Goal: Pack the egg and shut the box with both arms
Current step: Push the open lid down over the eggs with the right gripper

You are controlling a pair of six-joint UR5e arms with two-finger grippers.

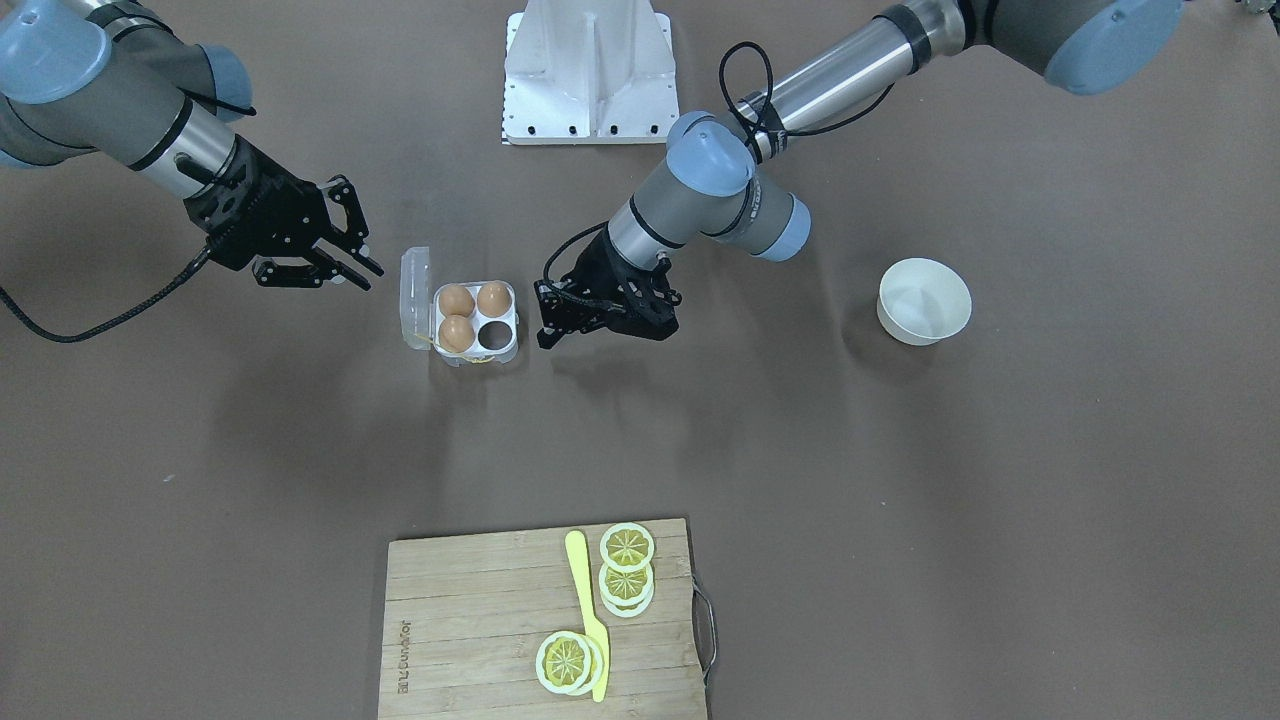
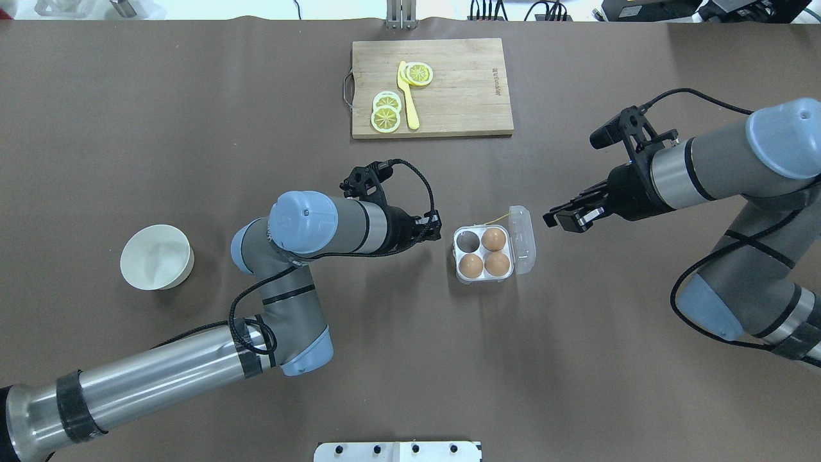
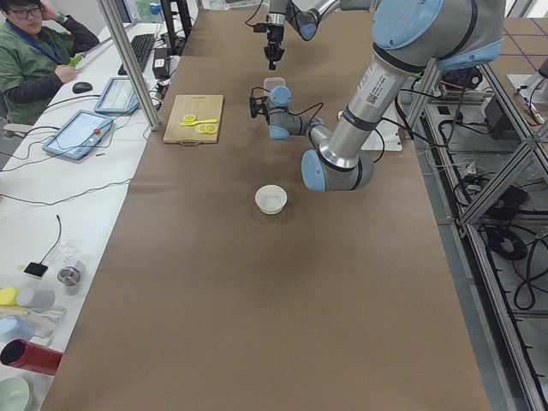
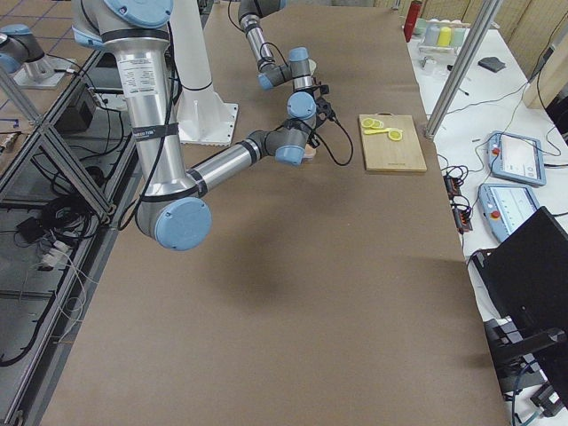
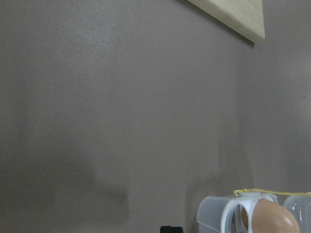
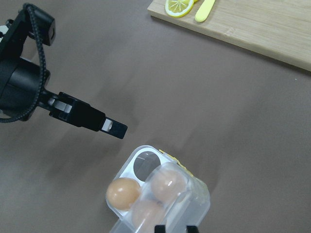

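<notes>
Brown table cover, wooden board, operator's side desk, left pincer pressed together, right pincer spread

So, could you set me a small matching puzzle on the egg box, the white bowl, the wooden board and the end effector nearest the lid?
Things:
1. box
2. bowl
3. cutting board
4. right end effector

States:
A. open, near the lid but not touching it
B. carries lemon slices
C. empty
D. three eggs, one cell free

Pairs: 1-D, 2-C, 3-B, 4-A
</notes>
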